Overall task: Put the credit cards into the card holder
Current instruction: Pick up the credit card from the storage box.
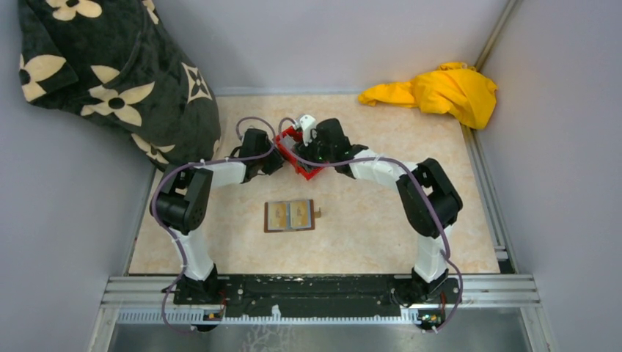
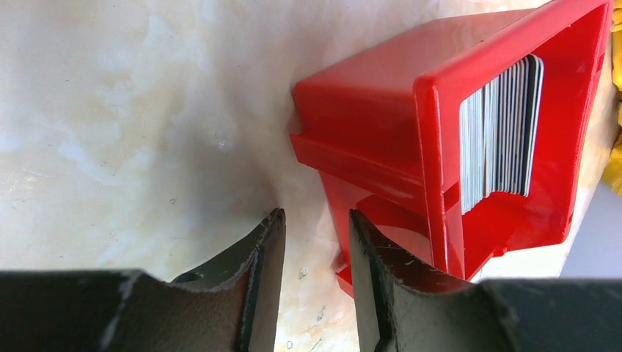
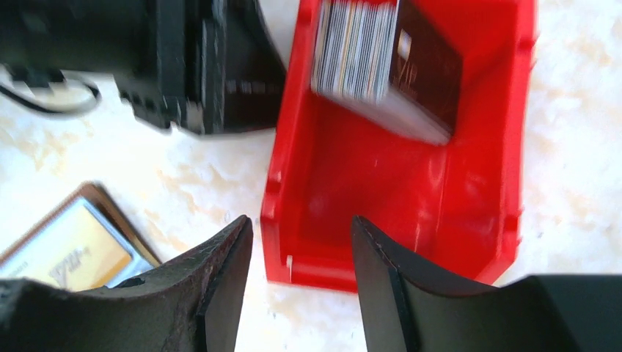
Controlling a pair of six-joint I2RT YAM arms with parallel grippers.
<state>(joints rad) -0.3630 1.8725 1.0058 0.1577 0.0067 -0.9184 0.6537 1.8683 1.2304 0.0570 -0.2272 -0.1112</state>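
Grey-white credit cards (image 3: pixel 352 51) in red bin (image 3: pixel 411 191) beyond right claw (image 3: pixel 301 224)

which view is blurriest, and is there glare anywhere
right wrist: blurriest, the credit cards in the red bin and the left arm smear; left wrist: sharp, card edges crisp, but the table washes out pale; top external: evenly lit, no glare, small things soft

White links (image 1: pixel 378 170), black joints (image 1: pixel 183 205), looping purple cables (image 1: pixel 254 119), scuffed black gripper fingers (image 2: pixel 258 287) with chipped edges
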